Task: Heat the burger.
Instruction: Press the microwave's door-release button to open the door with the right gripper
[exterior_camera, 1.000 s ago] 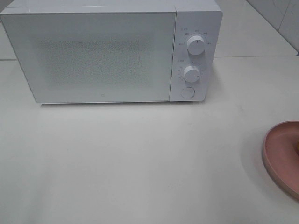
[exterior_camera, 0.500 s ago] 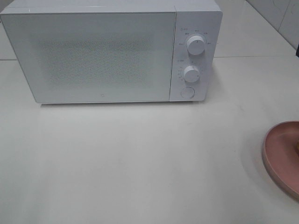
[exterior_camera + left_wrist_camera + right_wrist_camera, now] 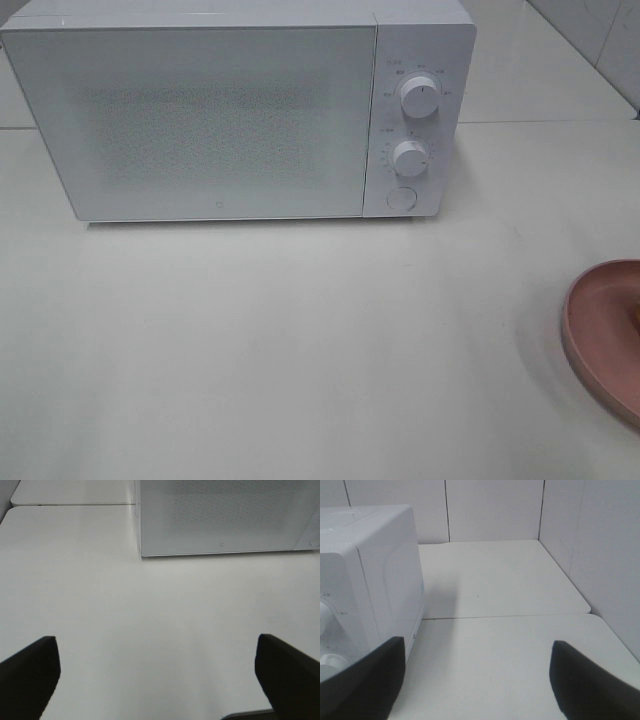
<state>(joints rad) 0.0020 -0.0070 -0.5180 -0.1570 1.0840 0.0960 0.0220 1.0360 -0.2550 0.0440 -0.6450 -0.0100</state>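
Your left gripper (image 3: 156,646) and right gripper (image 3: 478,647) both stand wide open, empty, above the tabletop (image 3: 300,350) before the closed microwave (image 3: 200,120). You cannot make out the burger; only the pink plate (image 3: 600,340) shows, well right of the microwave.

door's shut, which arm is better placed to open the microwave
Probably right: the round button of the white microwave sits at its right end, near the open right gripper; the open left gripper faces the door.
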